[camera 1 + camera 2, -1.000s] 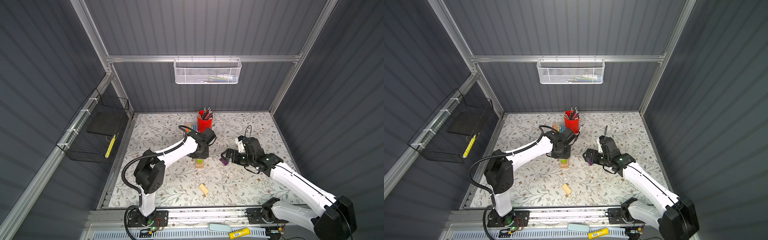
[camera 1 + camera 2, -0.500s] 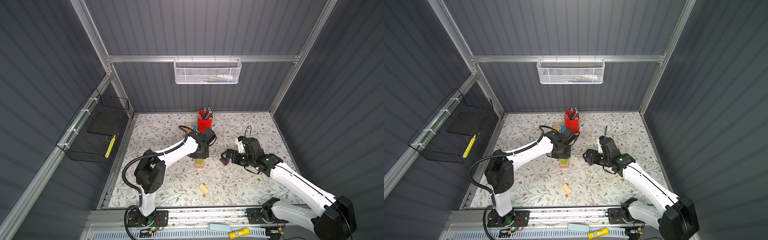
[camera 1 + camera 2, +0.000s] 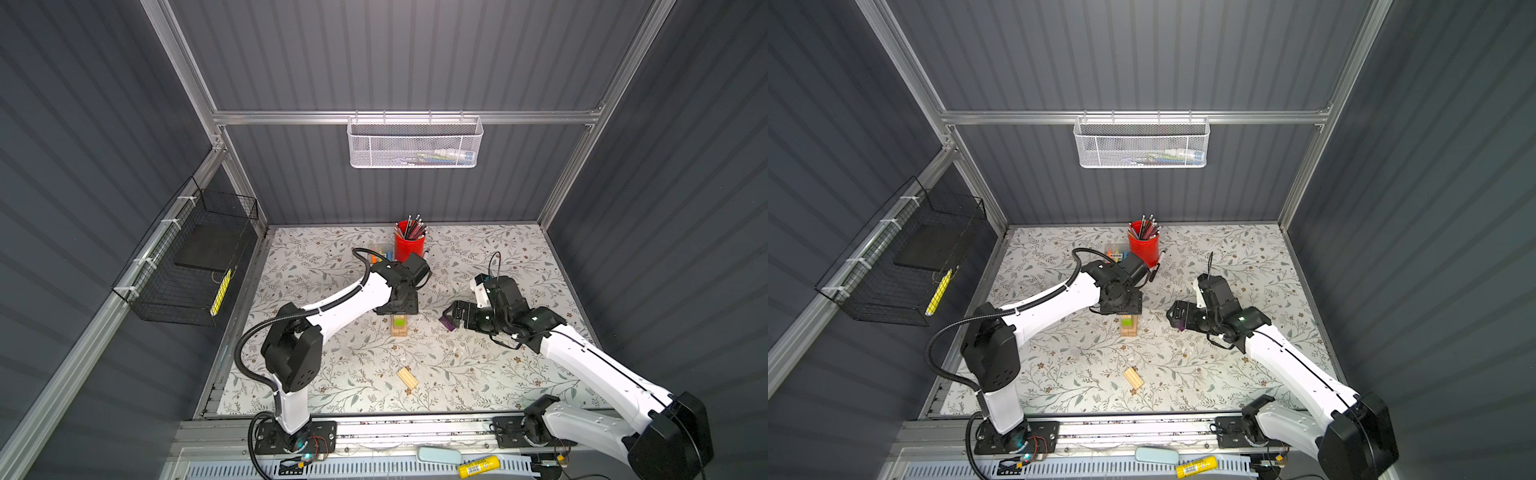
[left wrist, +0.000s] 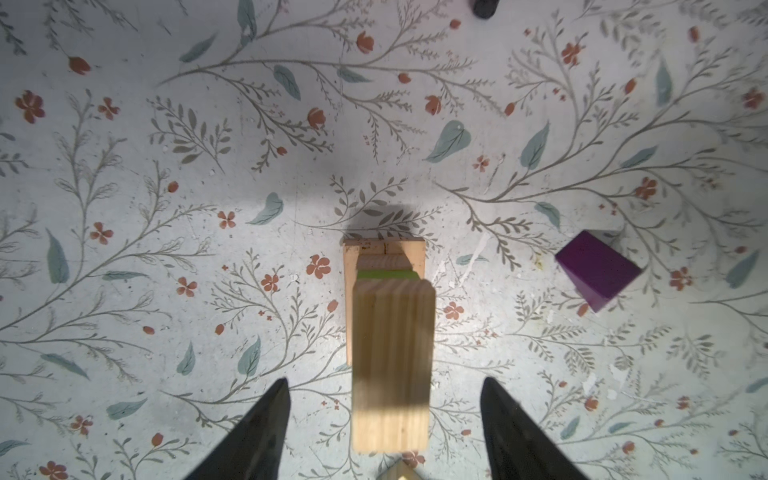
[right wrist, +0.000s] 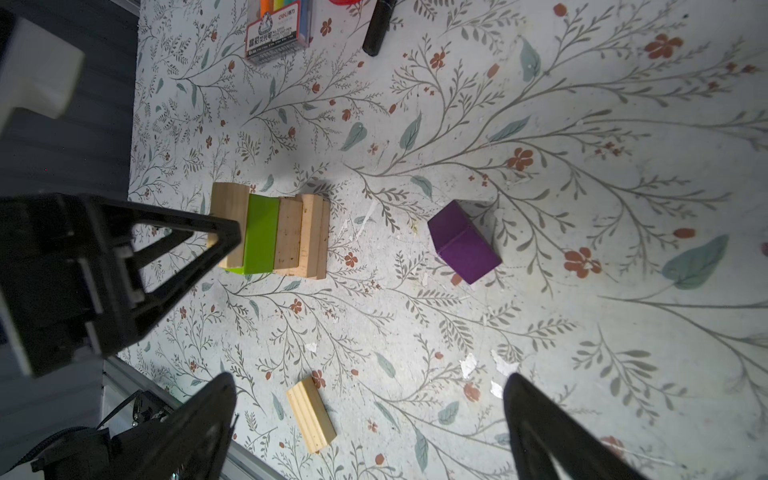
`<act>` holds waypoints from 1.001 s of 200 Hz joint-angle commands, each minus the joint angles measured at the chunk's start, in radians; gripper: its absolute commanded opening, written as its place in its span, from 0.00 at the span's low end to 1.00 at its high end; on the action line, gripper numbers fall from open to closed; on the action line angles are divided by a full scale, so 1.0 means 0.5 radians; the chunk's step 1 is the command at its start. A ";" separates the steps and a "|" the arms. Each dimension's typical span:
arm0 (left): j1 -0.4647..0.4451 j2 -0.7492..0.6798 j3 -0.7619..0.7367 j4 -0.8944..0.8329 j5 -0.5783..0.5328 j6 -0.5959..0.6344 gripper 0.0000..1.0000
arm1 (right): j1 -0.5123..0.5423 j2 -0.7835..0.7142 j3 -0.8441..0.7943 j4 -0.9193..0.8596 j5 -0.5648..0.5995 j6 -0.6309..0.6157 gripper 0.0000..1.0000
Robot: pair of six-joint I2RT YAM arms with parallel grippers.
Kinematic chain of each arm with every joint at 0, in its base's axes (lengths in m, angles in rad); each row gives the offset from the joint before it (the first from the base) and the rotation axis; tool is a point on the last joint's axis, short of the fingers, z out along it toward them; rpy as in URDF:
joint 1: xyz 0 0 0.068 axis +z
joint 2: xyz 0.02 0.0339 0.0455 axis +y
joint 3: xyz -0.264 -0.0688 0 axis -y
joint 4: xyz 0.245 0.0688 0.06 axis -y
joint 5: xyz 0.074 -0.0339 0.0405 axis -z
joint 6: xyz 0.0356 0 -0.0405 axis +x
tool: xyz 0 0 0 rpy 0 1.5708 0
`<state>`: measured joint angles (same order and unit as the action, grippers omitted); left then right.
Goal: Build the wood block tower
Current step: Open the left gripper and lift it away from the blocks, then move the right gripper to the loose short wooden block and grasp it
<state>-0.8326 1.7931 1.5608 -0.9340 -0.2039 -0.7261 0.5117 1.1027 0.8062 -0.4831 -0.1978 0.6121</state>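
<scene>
Tower (image 5: 270, 232), one purple block (image 5: 463, 245), one pale block (image 5: 311, 415)

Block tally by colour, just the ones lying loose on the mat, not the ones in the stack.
Purple block: 1
Pale wood block: 1
Lime green block: 0 loose; it sits in the stack
Total loose: 2

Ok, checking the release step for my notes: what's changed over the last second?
The left claw has opened and let go of the top pale brick, now resting on the tower. The open right claw, purple brick and loose pale brick stayed put.
</scene>
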 commanded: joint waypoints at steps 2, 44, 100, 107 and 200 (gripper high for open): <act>-0.015 -0.254 -0.091 0.044 -0.086 0.003 0.80 | 0.081 0.018 0.101 -0.171 0.077 -0.104 0.99; -0.015 -0.649 -0.469 0.217 -0.169 0.046 0.89 | 0.370 0.167 0.226 -0.370 0.313 -0.182 0.99; -0.014 -1.316 -1.055 0.468 -0.194 0.113 0.99 | 0.781 0.377 0.331 -0.484 0.479 -0.085 0.99; -0.016 -1.385 -1.101 0.472 -0.201 0.120 0.99 | 0.834 0.400 0.331 -0.485 0.503 -0.060 0.99; -0.016 -1.769 -1.436 0.204 -0.327 -0.109 1.00 | 1.409 1.019 0.561 -0.465 0.677 0.102 0.93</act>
<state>-0.8326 0.9409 0.8658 -0.7631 -0.3168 -0.7166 1.1751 1.5509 1.0355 -0.6853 0.0864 0.6456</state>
